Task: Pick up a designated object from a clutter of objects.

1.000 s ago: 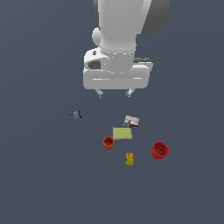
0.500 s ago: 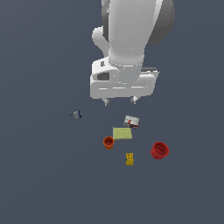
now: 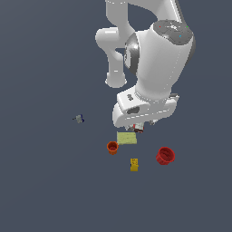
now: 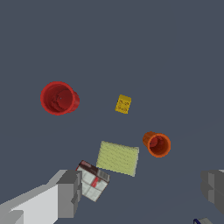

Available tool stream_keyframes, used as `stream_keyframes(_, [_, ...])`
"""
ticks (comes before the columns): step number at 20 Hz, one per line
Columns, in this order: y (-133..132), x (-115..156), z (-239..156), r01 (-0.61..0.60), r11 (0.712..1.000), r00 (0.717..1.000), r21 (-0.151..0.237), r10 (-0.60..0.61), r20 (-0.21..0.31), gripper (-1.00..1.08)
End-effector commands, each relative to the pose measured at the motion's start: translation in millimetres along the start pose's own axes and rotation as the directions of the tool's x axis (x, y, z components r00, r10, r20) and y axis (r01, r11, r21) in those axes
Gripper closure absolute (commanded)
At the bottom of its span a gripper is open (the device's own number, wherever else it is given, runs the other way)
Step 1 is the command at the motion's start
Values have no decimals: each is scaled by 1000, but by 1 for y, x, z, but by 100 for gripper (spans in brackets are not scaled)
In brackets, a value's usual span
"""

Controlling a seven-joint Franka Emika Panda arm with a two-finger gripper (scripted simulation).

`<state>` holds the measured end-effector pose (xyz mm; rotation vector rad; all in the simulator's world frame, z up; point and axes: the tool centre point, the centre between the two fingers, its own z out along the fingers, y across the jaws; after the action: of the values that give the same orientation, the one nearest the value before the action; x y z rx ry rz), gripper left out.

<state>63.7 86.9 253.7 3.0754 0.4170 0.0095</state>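
The bright red rimmed cup (image 3: 165,156) lies on the dark floor at the exterior view's right, apart from the other items; it also shows in the wrist view (image 4: 59,98) with its mouth toward the camera. My gripper (image 3: 144,125) hangs above the clutter, over the white-red box (image 3: 138,130), well short of the red cup. In the wrist view the gripper (image 4: 142,189) is open and empty, its two fingers (image 4: 70,192) wide apart. The red cup is untouched.
An orange cup (image 3: 112,147) (image 4: 157,145), a pale green flat block (image 3: 127,137) (image 4: 117,158) and a yellow box (image 3: 134,165) (image 4: 123,104) lie near the white-red box (image 4: 92,180). A small grey piece (image 3: 79,119) lies off to the exterior view's left.
The arm has swung down and toward the exterior view's right, so the hand now hangs lower, just over the white-red box. The objects have not moved.
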Motion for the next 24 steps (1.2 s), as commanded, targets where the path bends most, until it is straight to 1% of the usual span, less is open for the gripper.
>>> stream_keyframes(1, [-17, 15, 19, 49, 999, 999, 2, -49, 0, -92])
stream_keyframes(8, [-69, 51, 76, 179, 984, 984, 13, -179, -3, -92])
stream_keyframes(14, [-107, 68, 117, 261, 965, 965, 25, -261, -7, -92])
stream_keyframes(19, [-127, 74, 139, 302, 953, 953, 33, -302, -10, -92])
stream_keyframes(24, [-137, 77, 150, 321, 946, 947, 36, -321, -11, -92])
